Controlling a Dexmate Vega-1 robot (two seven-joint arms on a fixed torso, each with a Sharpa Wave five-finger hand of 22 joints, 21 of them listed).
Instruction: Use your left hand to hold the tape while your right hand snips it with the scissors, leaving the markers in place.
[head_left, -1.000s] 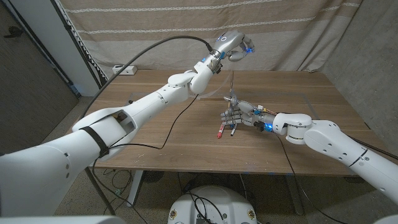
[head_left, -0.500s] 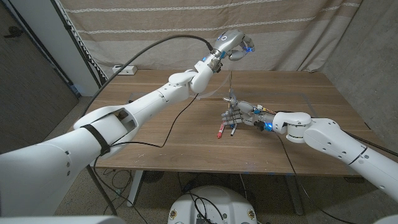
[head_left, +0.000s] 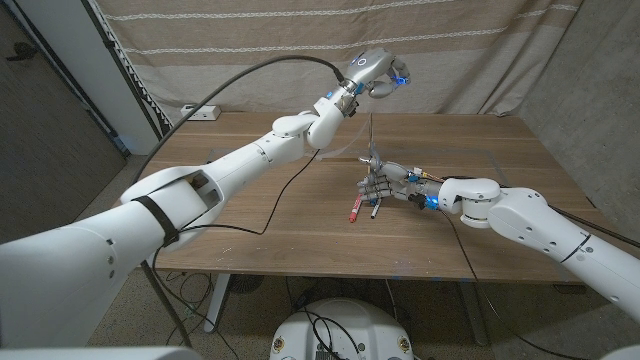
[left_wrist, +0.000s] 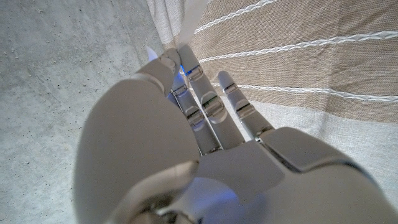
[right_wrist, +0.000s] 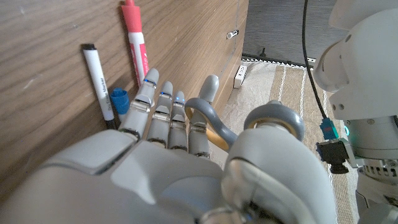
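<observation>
Your left hand (head_left: 372, 72) is raised high above the table's far edge, fingers drawn together as if pinching the top of the tape (head_left: 372, 130). The tape shows as a thin, pale strand curving down and to the left, behind your left forearm; it hangs loose rather than taut. In the left wrist view the fingers (left_wrist: 205, 102) lie close side by side against the curtain (left_wrist: 298, 56), and a pale strip rises from their tips.

Your right hand (head_left: 388, 185) sits low near the table's middle, fingers curled around the grey handles of the scissors (right_wrist: 214, 121), blades pointing up toward the strand. Whether the blades already touch the tape, you cannot tell from here.

The red marker (right_wrist: 134, 40) and the black marker (right_wrist: 99, 81) lie on the wooden table (head_left: 250, 190) just beside your right fingers, with a blue cap (right_wrist: 119, 98) close to them. Working that close, keep the hand's motion upward so they stay put.
</observation>
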